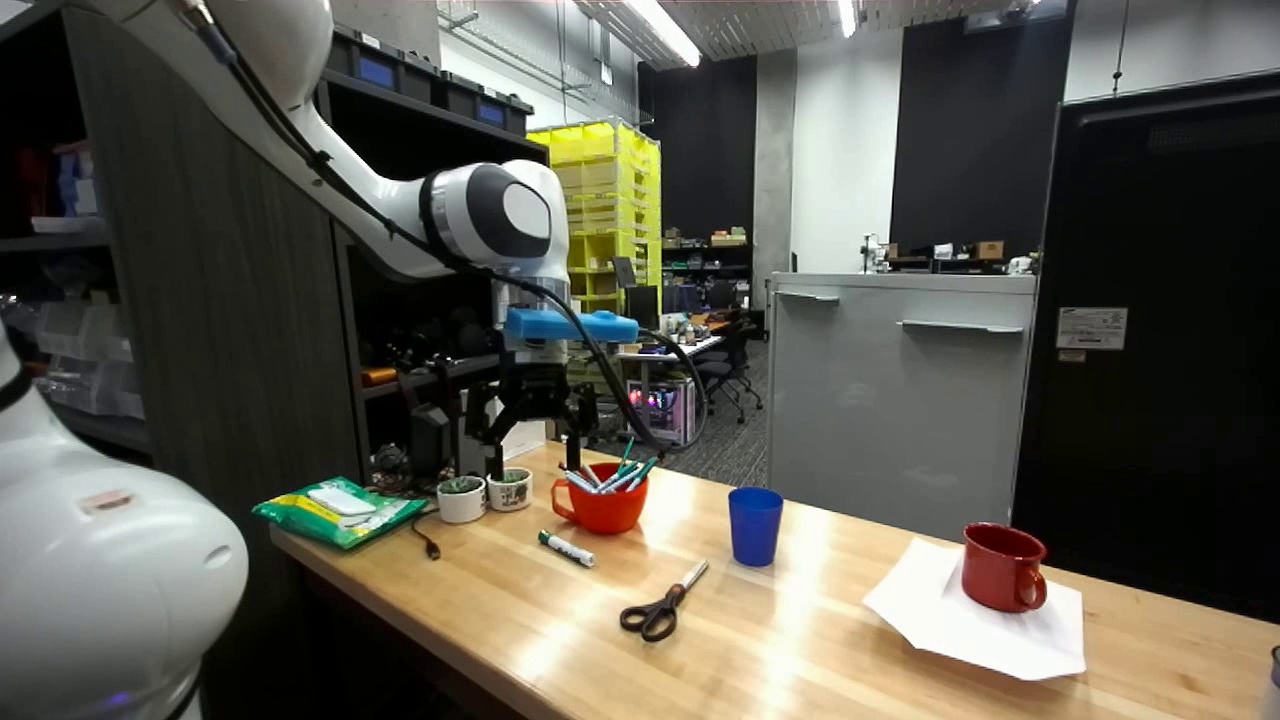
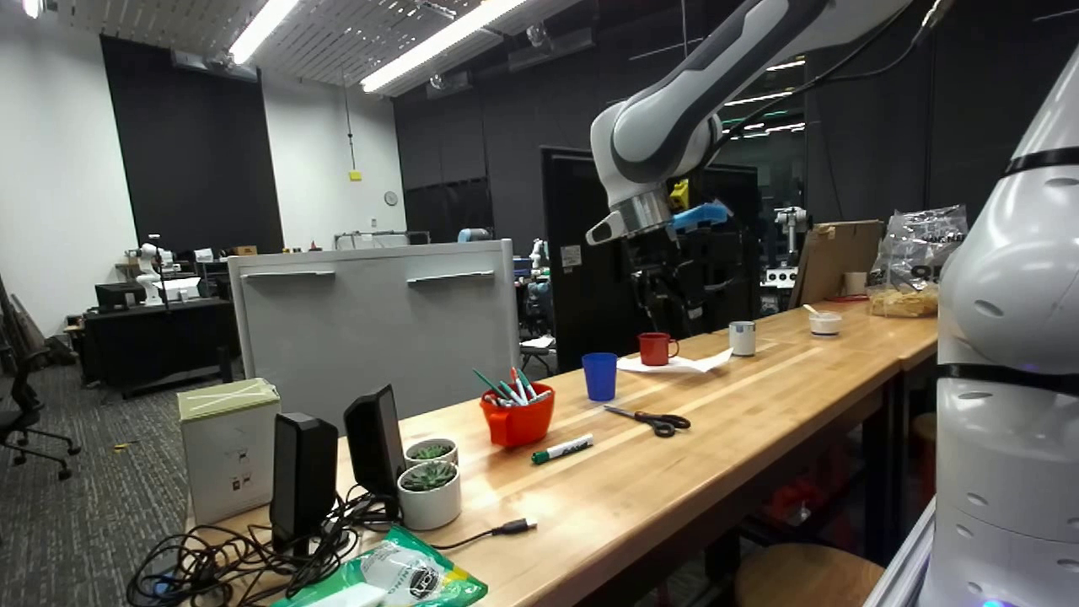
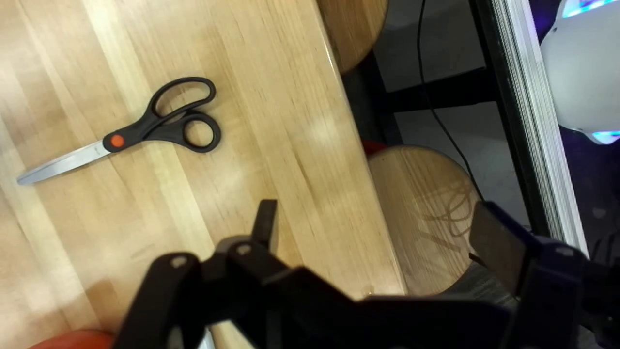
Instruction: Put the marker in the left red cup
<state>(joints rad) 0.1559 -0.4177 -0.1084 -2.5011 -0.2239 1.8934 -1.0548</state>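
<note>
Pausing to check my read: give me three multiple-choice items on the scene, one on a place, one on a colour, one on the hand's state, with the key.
1. The dark red mug stands:
A. among the plant pots
B. on white paper
C. inside the blue cup

2. The marker on the tabletop has a cap coloured:
A. green
B. yellow
C. red

3. The hand is:
A. shut on the marker
B. shut and empty
C. open and empty

1 B: both exterior views show the mug on the paper.
2 A: green shows at one end in both exterior views.
3 C: in the wrist view its jaws stand wide apart, holding nothing.
</note>
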